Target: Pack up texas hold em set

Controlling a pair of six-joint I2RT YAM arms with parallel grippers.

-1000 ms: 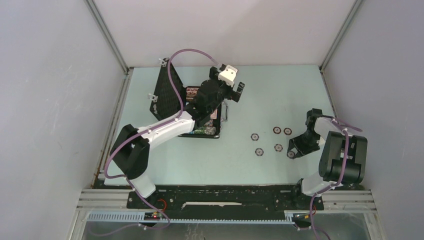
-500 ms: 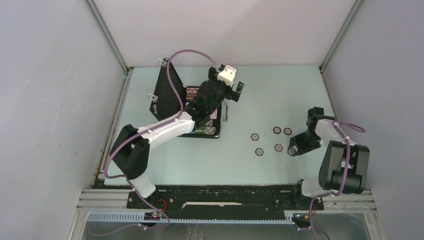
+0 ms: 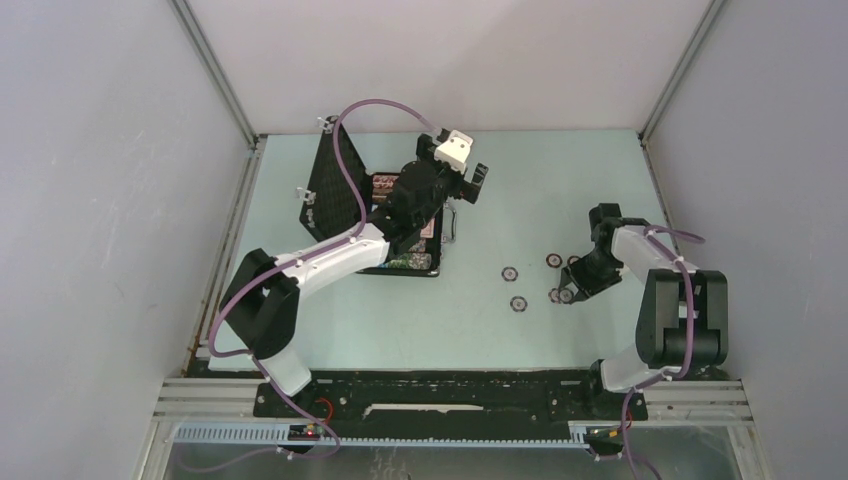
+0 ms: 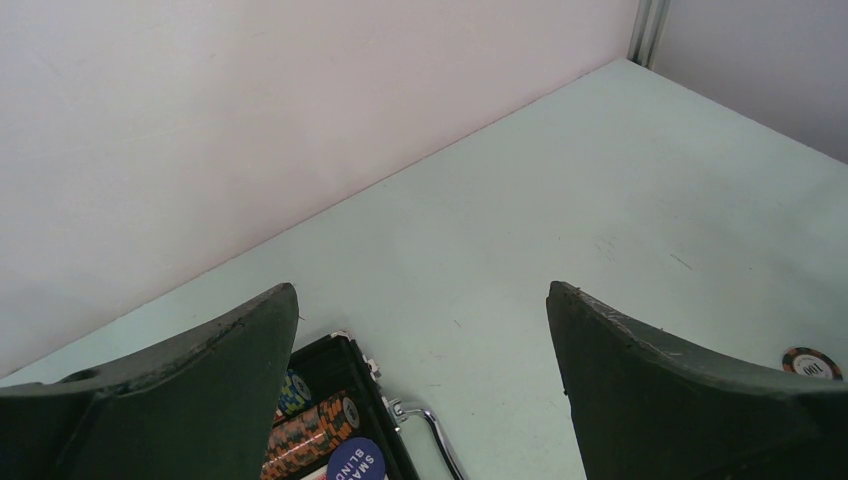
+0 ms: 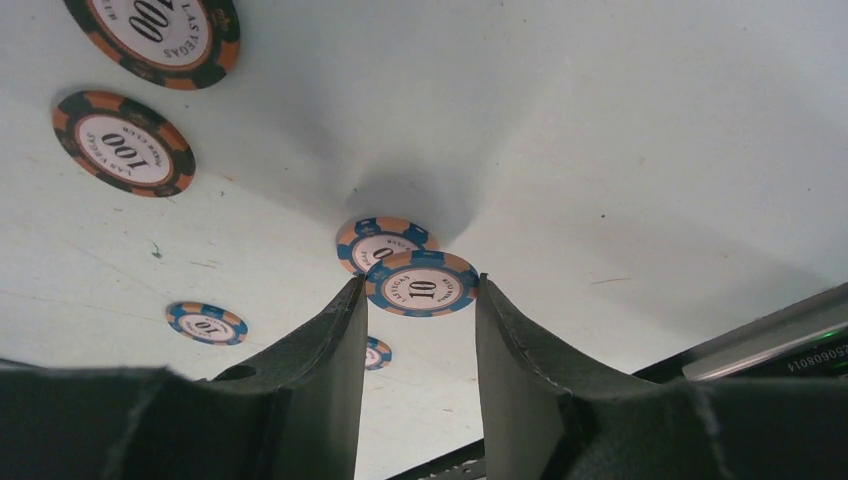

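pale green table (image 3: 520,340) enclosed by white walls (image 3: 450,60); black plate (image 3: 500,385) along near edge.

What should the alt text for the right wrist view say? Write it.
The right gripper pinches a blue-and-orange 10 chip above the pale green table, partly hiding a similar chip. Two black-and-orange 100 chips lie at upper left.

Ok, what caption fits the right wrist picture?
Right fingers pinching a round blue-and-orange 10 chip above the pale green table.

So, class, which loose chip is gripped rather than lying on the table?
The blue-and-orange 10 chip, pinched in the right gripper; the other chips lie flat on the table.
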